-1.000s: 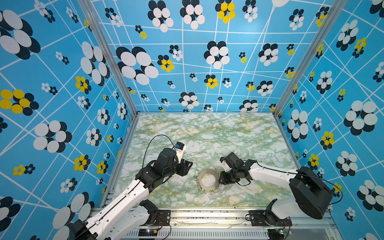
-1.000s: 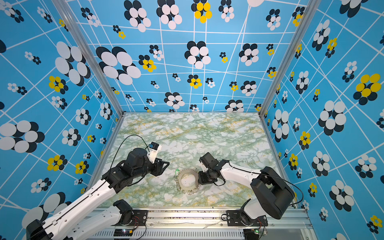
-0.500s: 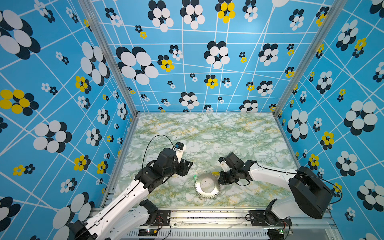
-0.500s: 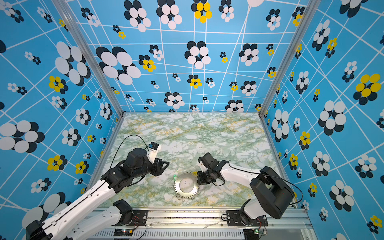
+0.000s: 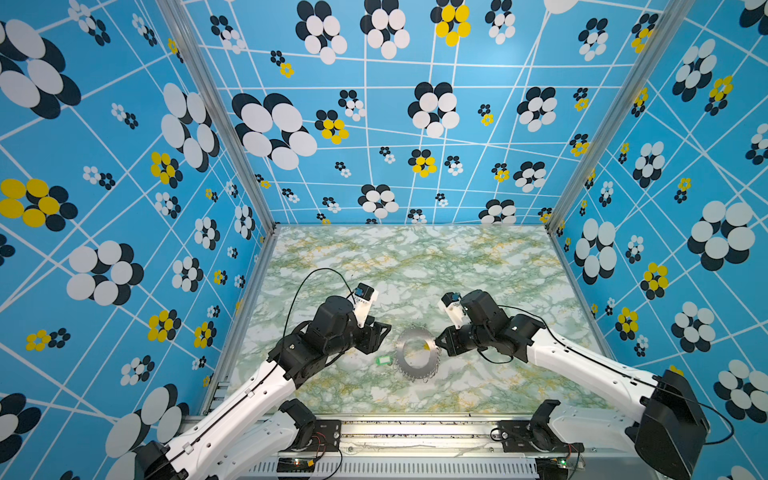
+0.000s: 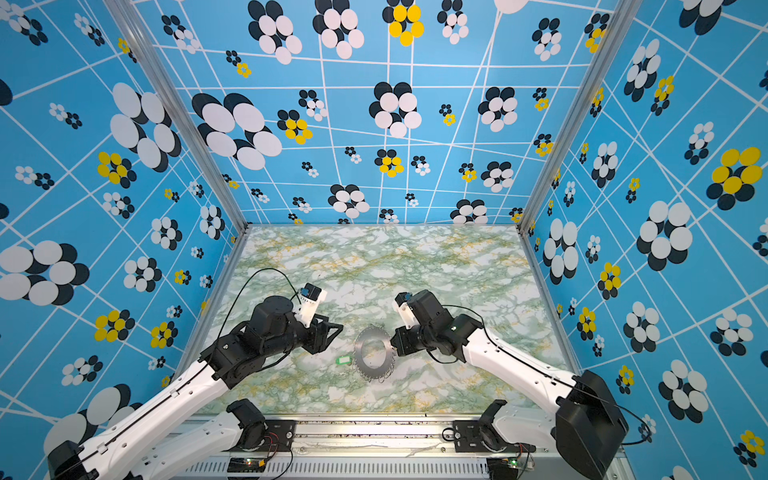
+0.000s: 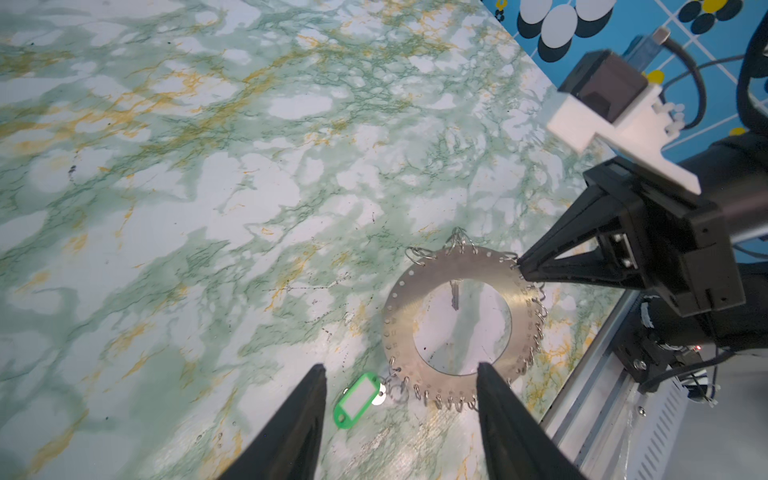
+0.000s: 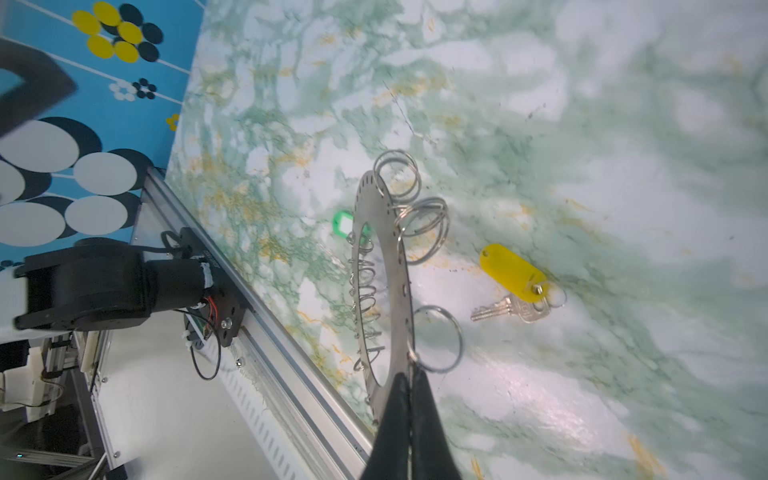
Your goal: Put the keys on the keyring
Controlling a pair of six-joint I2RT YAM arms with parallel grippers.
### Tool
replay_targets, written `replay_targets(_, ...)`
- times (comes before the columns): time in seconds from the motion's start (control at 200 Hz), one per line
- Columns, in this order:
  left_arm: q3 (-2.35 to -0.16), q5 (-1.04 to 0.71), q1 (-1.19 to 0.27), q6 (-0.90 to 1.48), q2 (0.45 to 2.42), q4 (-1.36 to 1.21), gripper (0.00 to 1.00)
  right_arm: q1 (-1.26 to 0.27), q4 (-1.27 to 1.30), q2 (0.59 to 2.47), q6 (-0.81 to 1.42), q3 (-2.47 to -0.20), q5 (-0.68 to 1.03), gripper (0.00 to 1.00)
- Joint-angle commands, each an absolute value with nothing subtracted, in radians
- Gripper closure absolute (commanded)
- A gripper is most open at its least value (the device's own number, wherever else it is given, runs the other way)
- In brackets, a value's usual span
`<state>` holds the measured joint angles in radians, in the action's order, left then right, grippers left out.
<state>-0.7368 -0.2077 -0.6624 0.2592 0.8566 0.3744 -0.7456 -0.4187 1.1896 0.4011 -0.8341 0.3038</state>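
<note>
Pinching the stiff, thin keyring at its rim, the right gripper fingers were clamped edge-on; the left gripper fingers stood apart beside it.

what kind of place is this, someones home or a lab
Most likely a robot test cell, not a home: patterned blue walls box in a marble-print table, with two arms bolted to an aluminium rail.

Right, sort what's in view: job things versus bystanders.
Job: keyring, held at its rim by the right pincer; green tag; yellow tag with a metal key; open left pincer.
Not the job: marble tabletop; metal rail; patterned walls.
</note>
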Motion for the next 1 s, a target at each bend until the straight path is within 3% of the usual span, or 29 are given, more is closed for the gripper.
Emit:
replay_targets(0.0, -0.796, -0.322, -0.685, 0.198, 0.880, 0.305, 0.40, -0.771, -0.453, 1.130, 0.260, -0.895, 0.276, 1.00)
replay_targets(0.28, -0.976, -0.430, -0.779, 0.003, 1.011, 0.338, 0.31, -0.788, -0.464, 1.023, -0.070, -0.928, 0.298, 1.00)
replay_targets(0.565, -1.097, -0.551, -0.783, -0.207, 1.104, 0.468, 0.25, -0.805, -0.560, 0.983, -0.271, -0.998, 0.336, 1.00)
replay_targets(0.85, -1.139, -0.642, -0.784, -0.267, 1.174, 0.489, 0.27, -0.814, -0.628, 0.958, -0.359, -1.052, 0.377, 1.00)
replay_targets(0.994, -1.157, -0.704, -0.794, -0.247, 1.206, 0.483, 0.37, -0.817, -0.615, 0.943, -0.365, -1.058, 0.386, 1.00)
